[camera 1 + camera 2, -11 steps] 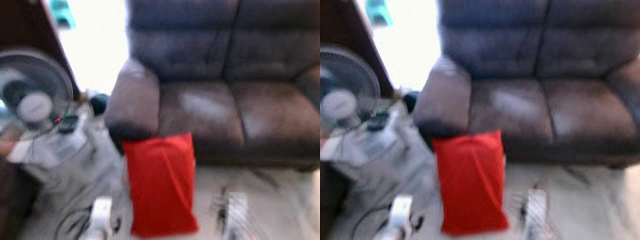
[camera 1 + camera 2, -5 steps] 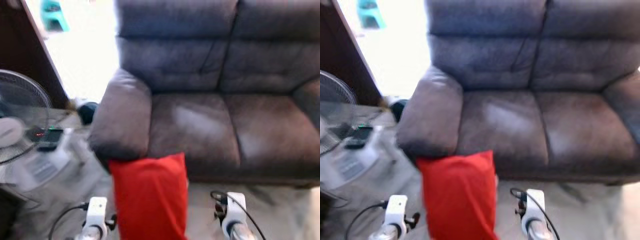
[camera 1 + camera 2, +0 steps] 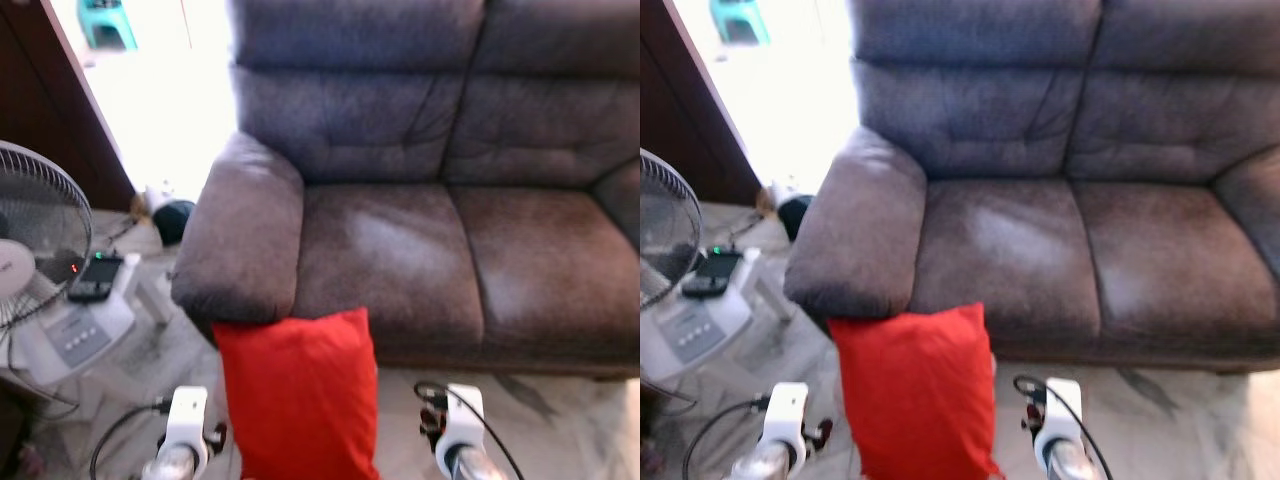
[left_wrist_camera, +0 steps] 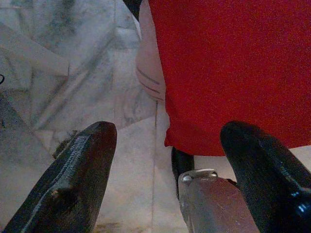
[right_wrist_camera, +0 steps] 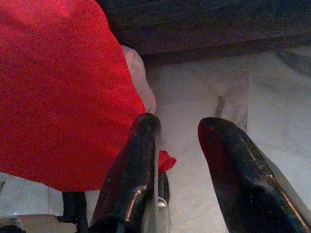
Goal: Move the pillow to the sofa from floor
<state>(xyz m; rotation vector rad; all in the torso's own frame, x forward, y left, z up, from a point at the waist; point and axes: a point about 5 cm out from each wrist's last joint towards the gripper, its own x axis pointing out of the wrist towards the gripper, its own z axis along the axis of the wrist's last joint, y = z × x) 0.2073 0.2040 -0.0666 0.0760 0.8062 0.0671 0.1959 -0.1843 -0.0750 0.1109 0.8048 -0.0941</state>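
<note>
pillow [image 3: 297, 395]: red, stood on the floor [image 3: 560, 425], top edge leaned against the sofa [image 3: 420, 240] front just under the armrest [image 3: 243, 235]; seen between the two arms, not gripped by either.
left gripper [image 4: 165, 160]: fingers spread wide, nothing held; the pillow's lower corner is seen just ahead, toward the inner finger [image 4: 265, 170], apart from it; the other finger [image 4: 73, 179] is over bare floor.
right gripper [image 5: 187, 165]: fingers parted narrowly, nothing held; the pillow is seen just beside and ahead of the inner finger [image 5: 133, 174]; contact cannot be told; the outer finger [image 5: 238, 179] is over floor.
left arm [image 3: 183, 435]: silver wrist seen low, just on the outer side of the pillow, cable looped beside it.
right arm [image 3: 458, 435]: silver wrist seen low, on the pillow's other side, near but apart; black cable arched over it.
sofa: dark grey-brown, two seat cushions, ahead of both grippers, seat bare.
pale object [image 4: 149, 63]: light cloth-like thing with thin stripes, tucked behind the pillow's edge; kind cannot be told.
floor: pale marble with grey veins, under both grippers.
fan [image 3: 35, 255]: pedestal type, well off beyond the left arm, wire guard partly cut by the frame edge.
phone [image 3: 95, 277]: dark, laid on the fan's base, small red light beside it.
doorway [image 3: 165, 90]: bright, overexposed, far beyond the left arm, past the armrest.
</note>
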